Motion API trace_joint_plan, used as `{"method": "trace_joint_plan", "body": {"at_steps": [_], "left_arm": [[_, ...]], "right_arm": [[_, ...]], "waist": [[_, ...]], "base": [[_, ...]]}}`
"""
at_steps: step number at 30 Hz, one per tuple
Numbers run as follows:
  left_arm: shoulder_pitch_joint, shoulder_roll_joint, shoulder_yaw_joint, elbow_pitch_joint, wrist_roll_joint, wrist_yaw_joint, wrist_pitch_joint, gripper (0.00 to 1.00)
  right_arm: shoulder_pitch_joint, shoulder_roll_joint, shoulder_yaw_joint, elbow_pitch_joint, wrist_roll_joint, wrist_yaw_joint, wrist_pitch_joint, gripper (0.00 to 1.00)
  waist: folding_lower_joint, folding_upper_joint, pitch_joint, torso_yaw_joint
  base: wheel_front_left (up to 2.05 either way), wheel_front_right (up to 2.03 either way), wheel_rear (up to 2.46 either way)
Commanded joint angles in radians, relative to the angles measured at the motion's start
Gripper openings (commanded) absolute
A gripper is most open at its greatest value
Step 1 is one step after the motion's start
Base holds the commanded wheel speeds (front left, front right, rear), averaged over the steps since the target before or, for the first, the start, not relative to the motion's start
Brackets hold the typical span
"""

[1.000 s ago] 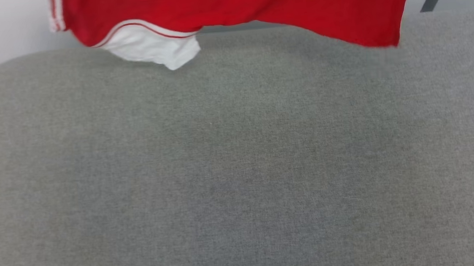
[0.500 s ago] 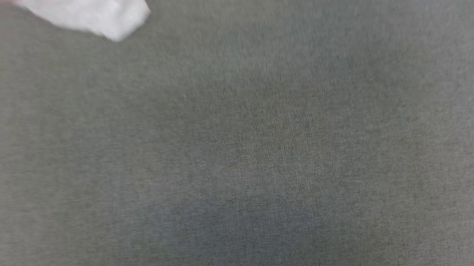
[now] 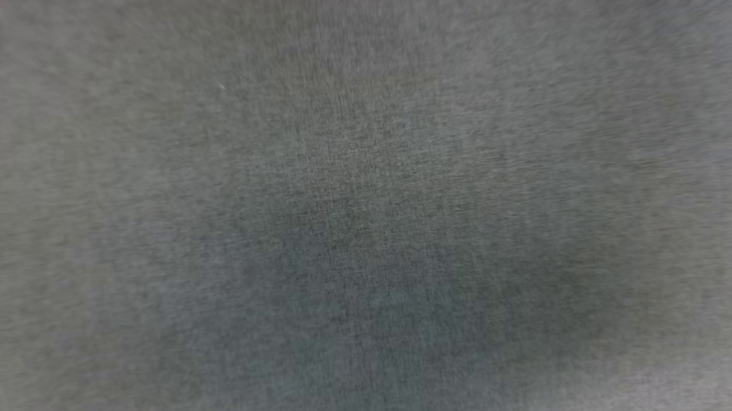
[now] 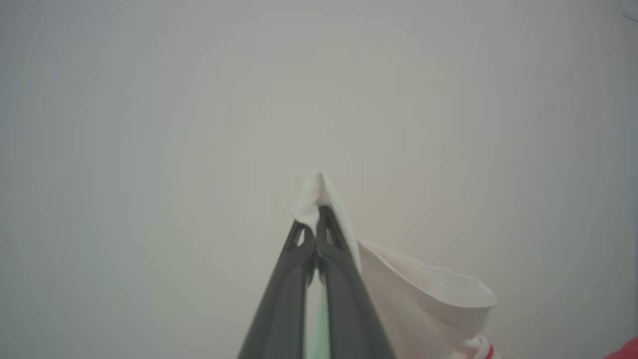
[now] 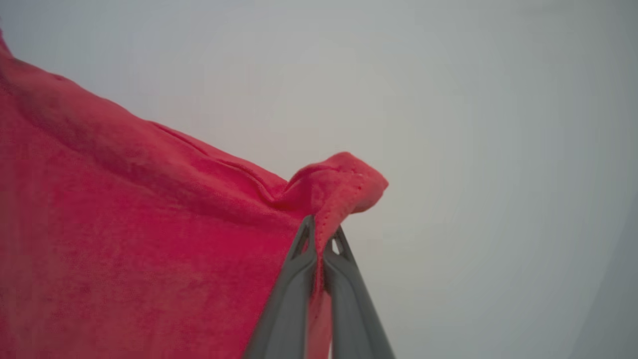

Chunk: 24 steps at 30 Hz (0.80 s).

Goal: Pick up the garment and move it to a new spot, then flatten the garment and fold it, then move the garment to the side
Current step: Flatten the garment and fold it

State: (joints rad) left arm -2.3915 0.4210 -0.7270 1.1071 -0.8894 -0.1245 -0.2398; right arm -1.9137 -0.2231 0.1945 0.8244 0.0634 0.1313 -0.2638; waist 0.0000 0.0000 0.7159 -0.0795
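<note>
The left end effector (image 4: pixel 317 234) was pressed together on a fold of the white sleeve (image 4: pixel 423 294) of the garment (image 5: pixel 149 224), with a small peak of cloth poking past its tips. The right end effector (image 5: pixel 321 239) was pinched shut on a corner of the red hem (image 5: pixel 344 184), which curled over the fingertips. The garment hung in the air, stretched from one grip toward the other.

Both holds looked thin. Each took only an edge of cloth near the tips, so a quick swing or a pull between the arms could likely drag a corner free and let that side drop in a heap. Holding a sleeve on one side and a hem corner on the other would probably lay the shirt down skewed or twisted, leaving more to flatten afterwards.

A pale wall (image 4: pixel 149 124) stood behind the cloth in both wrist views. The head view looked down on a grey fabric surface (image 3: pixel 366 205), blurred and with a dark shadow across its middle. How high the garment hung above it could not be told.
</note>
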Motion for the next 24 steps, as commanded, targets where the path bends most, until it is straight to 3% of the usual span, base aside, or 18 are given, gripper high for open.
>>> {"method": "trace_joint_plan", "body": {"at_steps": [1,6,11,18,24], "left_arm": [[0.001,-0.008,-0.001,-0.01,-0.007,-0.006,-0.011,0.0],[0.066,-0.015,0.007,-0.063,-0.042,-0.007,-0.023,0.0],[0.142,0.013,0.035,-0.114,-0.065,-0.007,-0.026,0.0],[0.265,0.01,0.046,-0.132,-0.087,-0.008,-0.026,0.0],[0.402,0.011,-0.045,-0.179,-0.144,-0.007,0.013,0.0]], "right_arm": [[0.041,0.015,-0.037,-0.024,-0.043,-0.001,0.0,0.0],[0.106,0.053,-0.114,-0.052,-0.13,-0.001,0.0,0.0],[0.143,0.072,-0.138,-0.018,-0.194,-0.001,0.0,0.0],[0.168,0.073,-0.117,0.041,-0.215,-0.001,0.0,0.0],[0.198,0.033,-0.043,0.082,-0.176,-0.001,0.0,0.0]], "waist": [[0.0,0.0,0.198,0.0],[0.0,0.0,0.269,0.028],[0.0,0.0,0.285,0.058],[0.0,0.0,0.239,0.098],[0.0,0.0,0.15,0.144]], "base": [[0.0,0.0,0.0],[0.0,0.0,0.0],[0.0,0.0,0.0],[0.0,0.0,0.0],[0.0,0.0,0.0]]}}
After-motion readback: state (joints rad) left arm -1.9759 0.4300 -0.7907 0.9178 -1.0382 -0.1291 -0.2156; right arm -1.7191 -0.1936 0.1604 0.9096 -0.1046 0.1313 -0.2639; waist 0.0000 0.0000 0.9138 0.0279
